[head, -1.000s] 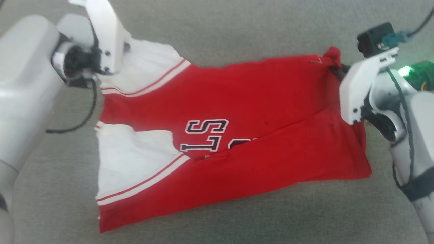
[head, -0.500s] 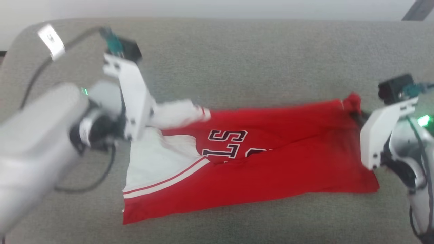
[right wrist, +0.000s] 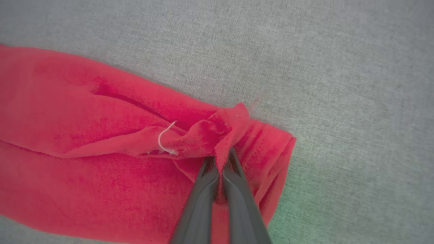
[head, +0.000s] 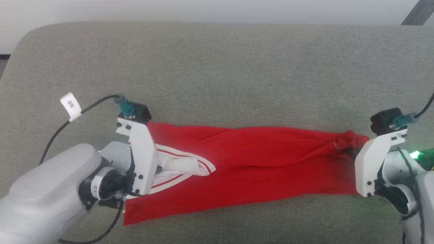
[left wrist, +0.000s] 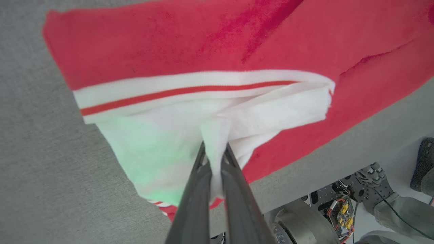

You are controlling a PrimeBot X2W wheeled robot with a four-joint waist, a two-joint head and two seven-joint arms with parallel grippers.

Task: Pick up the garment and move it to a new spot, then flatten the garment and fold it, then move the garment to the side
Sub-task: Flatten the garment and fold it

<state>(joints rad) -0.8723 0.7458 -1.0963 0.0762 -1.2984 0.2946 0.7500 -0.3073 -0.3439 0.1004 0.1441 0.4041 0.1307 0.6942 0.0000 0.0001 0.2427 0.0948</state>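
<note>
Red jersey garment [head: 257, 169] lying lengthwise on the near part of the cushion [head: 217, 74], apparently doubled over front to back and held taut between both arms. Left gripper [left wrist: 214, 149]: jaws clamped on a pinch of white sleeve. Right gripper [right wrist: 221, 159]: jaws clamped on a bunched red corner at the opposite end. Judged status: relocation and flattening done, first lengthwise fold in hand, not yet released; further folding and the move to the side outstanding. Grey woven upholstery, rounded far corner. Pale wall [head: 203, 8] behind; robot base [left wrist: 298, 220] with wiring below the front edge.
</note>
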